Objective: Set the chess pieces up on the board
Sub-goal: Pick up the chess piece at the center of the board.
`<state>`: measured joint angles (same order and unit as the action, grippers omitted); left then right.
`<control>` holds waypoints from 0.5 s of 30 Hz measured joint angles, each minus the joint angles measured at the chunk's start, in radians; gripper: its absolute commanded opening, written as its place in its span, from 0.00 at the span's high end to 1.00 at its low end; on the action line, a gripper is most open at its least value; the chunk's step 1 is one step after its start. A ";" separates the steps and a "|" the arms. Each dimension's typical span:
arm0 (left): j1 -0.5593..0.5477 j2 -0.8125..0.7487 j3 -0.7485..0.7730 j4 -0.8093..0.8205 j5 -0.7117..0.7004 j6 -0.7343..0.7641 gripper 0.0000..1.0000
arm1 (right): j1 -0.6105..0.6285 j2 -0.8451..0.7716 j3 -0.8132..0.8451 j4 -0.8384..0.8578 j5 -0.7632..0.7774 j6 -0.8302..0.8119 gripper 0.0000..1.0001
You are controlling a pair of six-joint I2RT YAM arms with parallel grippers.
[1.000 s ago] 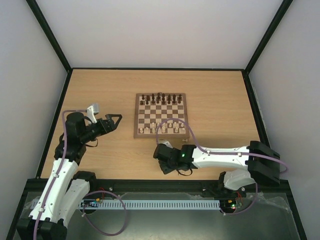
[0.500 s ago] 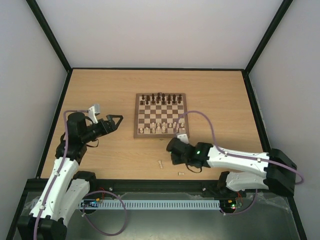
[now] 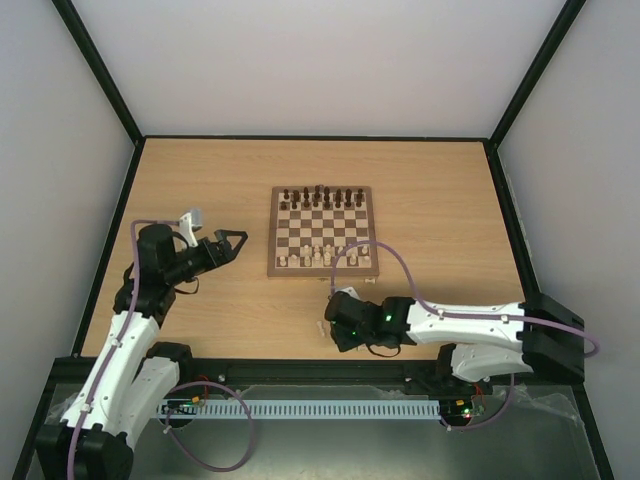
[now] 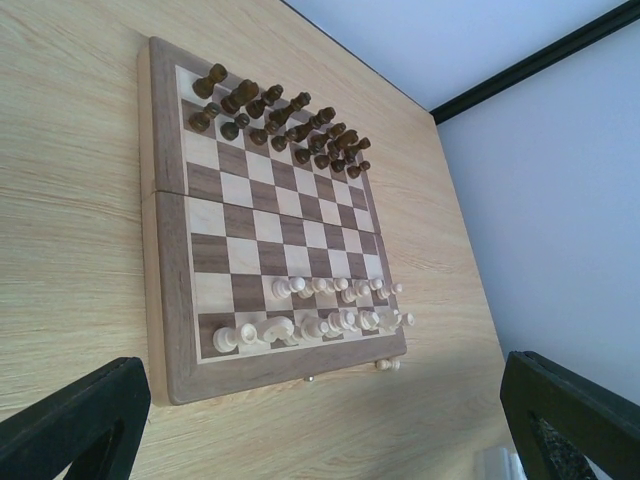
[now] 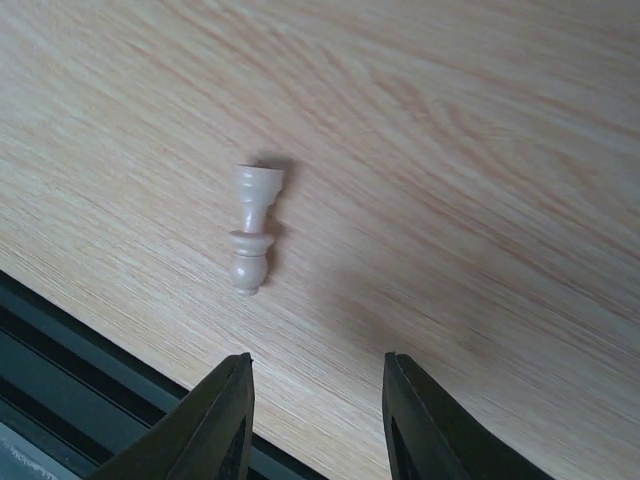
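The board (image 3: pixel 273 232) lies mid-table, and the left wrist view (image 4: pixel 165 290) shows it too. Several pale chess pieces (image 3: pixel 322 256) stand in its two near rows (image 4: pixel 320 305). One pale piece (image 4: pixel 385 365) lies on the table by the board's near right corner. Another pale piece (image 5: pixel 250 230) lies on its side near the table's front edge, just ahead of my right gripper (image 5: pixel 315 368). That gripper is open and empty, low over the table (image 3: pixel 333 333). My left gripper (image 3: pixel 234 241) is open and empty left of the board, its fingers (image 4: pixel 80 425) wide apart.
Dark brown pieces (image 3: pixel 320 196) fill the board's far rows (image 4: pixel 280 115). The table's black front edge (image 5: pixel 60 370) runs close under the right gripper. Black frame posts and pale walls bound the table.
My right arm swung right, baring two pale pieces lying near the front edge, then came back left and lower over them. The left arm has barely moved.
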<state>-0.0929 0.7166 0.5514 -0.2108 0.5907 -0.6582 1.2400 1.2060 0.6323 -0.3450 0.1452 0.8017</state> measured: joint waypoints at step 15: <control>0.000 0.007 -0.003 0.011 0.000 0.000 0.01 | 0.057 0.205 0.023 0.148 -0.006 -0.009 0.64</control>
<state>-0.0929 0.7235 0.5484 -0.2001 0.5907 -0.6579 1.2972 1.4109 0.6552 -0.1970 0.1390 0.7925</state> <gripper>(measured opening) 0.990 0.362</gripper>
